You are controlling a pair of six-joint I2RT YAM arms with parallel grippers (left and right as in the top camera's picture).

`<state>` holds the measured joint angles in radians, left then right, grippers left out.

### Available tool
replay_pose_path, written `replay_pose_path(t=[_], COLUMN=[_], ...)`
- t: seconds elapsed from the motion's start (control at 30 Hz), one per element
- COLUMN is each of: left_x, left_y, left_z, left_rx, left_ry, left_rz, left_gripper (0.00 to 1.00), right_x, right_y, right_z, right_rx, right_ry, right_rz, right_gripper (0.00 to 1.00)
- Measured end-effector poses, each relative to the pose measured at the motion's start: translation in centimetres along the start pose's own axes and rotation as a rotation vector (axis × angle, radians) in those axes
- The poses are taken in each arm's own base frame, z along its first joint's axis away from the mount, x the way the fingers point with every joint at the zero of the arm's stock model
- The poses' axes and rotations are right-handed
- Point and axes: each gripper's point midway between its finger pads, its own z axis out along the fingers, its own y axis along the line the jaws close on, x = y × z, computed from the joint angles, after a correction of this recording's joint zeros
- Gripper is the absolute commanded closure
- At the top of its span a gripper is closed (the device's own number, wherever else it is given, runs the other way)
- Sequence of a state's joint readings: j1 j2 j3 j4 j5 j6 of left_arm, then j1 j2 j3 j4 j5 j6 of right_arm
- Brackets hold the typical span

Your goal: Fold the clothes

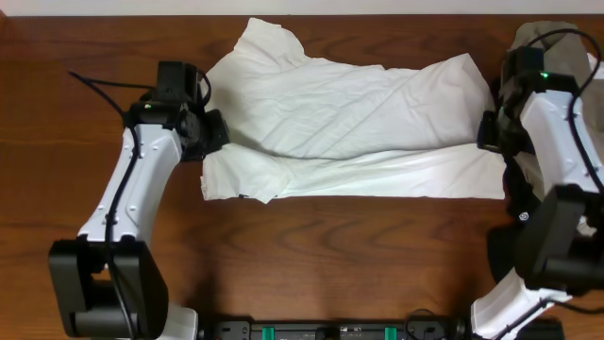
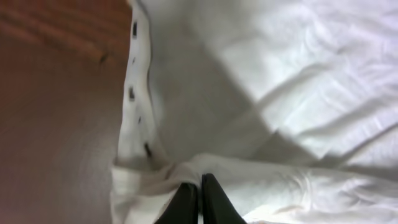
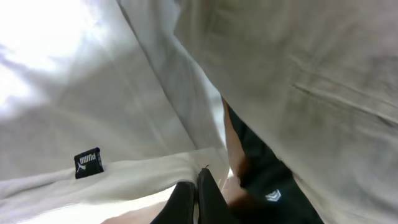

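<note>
Bench: dark red-brown wood grain with a slight sheen. A pale strip runs beyond its far edge. White T-shirt lies across the far middle, upper layer lapped over the lower.

Left end effector: clamped on bunched cloth at the shirt's left edge.

Right end effector: fingers together at the right edge; I can't tell if cloth is caught.

Grey-olive garment sits in the far right corner.

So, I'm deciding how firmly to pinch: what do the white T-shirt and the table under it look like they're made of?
T-shirt: thin, soft, matte fabric, probably a cotton knit; it creases easily and lies in loose, rumpled folds. Table: wood or a wood-look laminate, I cannot tell which; reddish-brown grain streaks run along a smooth surface with a slight sheen.
</note>
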<state>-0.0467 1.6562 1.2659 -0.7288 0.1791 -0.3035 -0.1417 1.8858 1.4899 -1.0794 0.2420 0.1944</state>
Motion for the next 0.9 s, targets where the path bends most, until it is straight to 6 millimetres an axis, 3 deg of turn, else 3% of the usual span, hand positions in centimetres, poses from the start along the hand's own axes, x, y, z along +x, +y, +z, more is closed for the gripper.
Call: replay_pose_path(t=[0.3, 0.63, 0.8, 0.83, 0.9], left_x=[-4.1, -6.3, -6.0, -5.8, -5.4], left_y=[-1.6, -2.6, -2.3, -2.1, -1.9], left_z=[-0.2, -0.8, 0.5, 1.0, 2.2], left_rx=[0.066, 0.102, 0.090, 0.085, 0.075], left_ry=[-0.167, -0.257, -0.229, -0.216, -0.189], left_rz=[0.015, 0.027, 0.024, 0.022, 0.024], left_gripper=[0.94, 0.94, 0.94, 0.91, 0.71], right_x=[-0.9, -2.4, -2.7, -2.7, -2.8], right_y=[1.1, 0.8, 0.8, 0.8, 0.8], right_z=[3.6, 4.0, 4.0, 4.0, 4.0], right_rx=[0.005, -0.005, -0.007, -0.007, -0.008], right_ry=[0.022, -0.029, -0.040, -0.041, -0.044], right_rz=[0.034, 0.110, 0.115, 0.115, 0.116], right_gripper=[0.99, 0.99, 0.99, 0.99, 0.96])
